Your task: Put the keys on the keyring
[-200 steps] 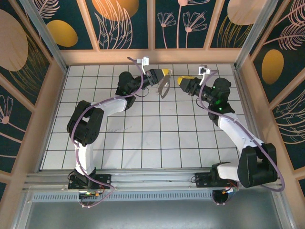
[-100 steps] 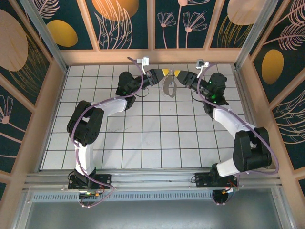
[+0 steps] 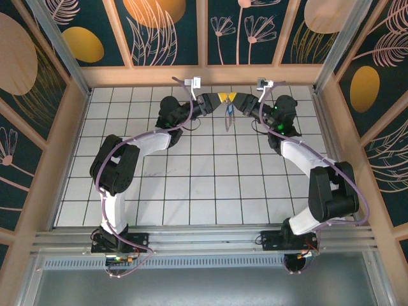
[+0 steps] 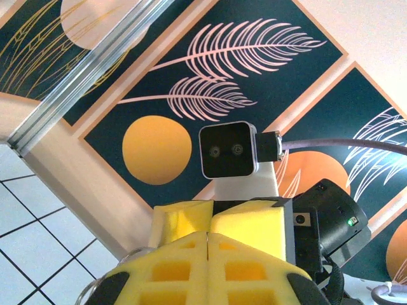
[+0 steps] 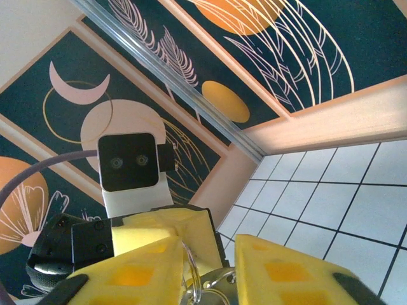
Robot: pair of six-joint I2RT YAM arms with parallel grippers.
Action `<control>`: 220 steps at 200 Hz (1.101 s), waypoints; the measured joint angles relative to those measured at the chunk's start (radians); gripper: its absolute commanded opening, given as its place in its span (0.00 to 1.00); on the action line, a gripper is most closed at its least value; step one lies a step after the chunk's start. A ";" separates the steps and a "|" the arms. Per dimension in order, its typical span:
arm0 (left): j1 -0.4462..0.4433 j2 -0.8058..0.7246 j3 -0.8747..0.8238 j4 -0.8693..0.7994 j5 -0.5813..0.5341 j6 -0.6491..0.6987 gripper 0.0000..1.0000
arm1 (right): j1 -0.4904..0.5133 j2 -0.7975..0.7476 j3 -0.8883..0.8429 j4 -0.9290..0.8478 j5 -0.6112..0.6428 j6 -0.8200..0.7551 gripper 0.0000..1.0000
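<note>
Near edge: both bases sit on the rail [image 3: 204,239]. The left arm [image 3: 118,169] and right arm [image 3: 315,172] each arch out over the white tiled table [image 3: 191,185] and bend inward.

Far part of the table: the arms meet nose to nose. The left gripper [image 3: 220,97] and right gripper [image 3: 234,99] point at each other, yellow tips just beside one another. The keyring [image 3: 227,119] hangs straight down from where the tips meet, a thin dark strap seen edge-on. Its lower end hangs clear of the tiles.

Left wrist view: our left fingers [image 4: 172,267] are pressed flat together, seam closed. With the strap hanging off that tip, we read the left as clamped on the keyring. Just beyond the tips we see the right gripper's yellow fingers head-on, and the right wrist camera [image 4: 229,149] above them.

Right wrist view: the right fingers [image 5: 133,273] stand apart with a clear slot between them. The metal ring [image 5: 192,276] sits upright in that slot. We can't tell whether either pad touches it. Just past the ring is the left gripper's yellow nose, with the left wrist camera [image 5: 130,162] over it.

Farthest back: the wooden ledge [image 3: 204,75], then the dark leaf-and-disc wall panels [image 3: 166,32].
</note>
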 measured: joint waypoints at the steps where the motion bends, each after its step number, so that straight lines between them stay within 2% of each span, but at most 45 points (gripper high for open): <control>1: 0.000 0.000 0.000 0.000 0.000 0.000 0.00 | 0.000 0.000 0.000 0.001 0.000 -0.001 0.21; 38: 0.000 0.000 0.000 -0.001 -0.005 0.000 0.00 | 0.006 0.001 0.000 0.030 -0.008 0.010 0.00; 104: 0.000 0.000 0.001 0.000 0.000 0.000 0.00 | 0.002 0.002 0.005 0.031 -0.032 -0.002 0.00; 132: 0.003 0.000 0.016 -0.018 0.007 0.023 0.17 | -0.012 0.014 0.063 -0.048 -0.080 -0.066 0.00; 150: 0.006 -0.012 0.027 -0.069 0.026 0.074 0.24 | -0.021 0.019 0.108 -0.129 -0.100 -0.138 0.00; 220: 0.042 -0.083 0.055 -0.319 0.083 0.301 0.36 | -0.041 0.019 0.250 -0.504 -0.131 -0.467 0.00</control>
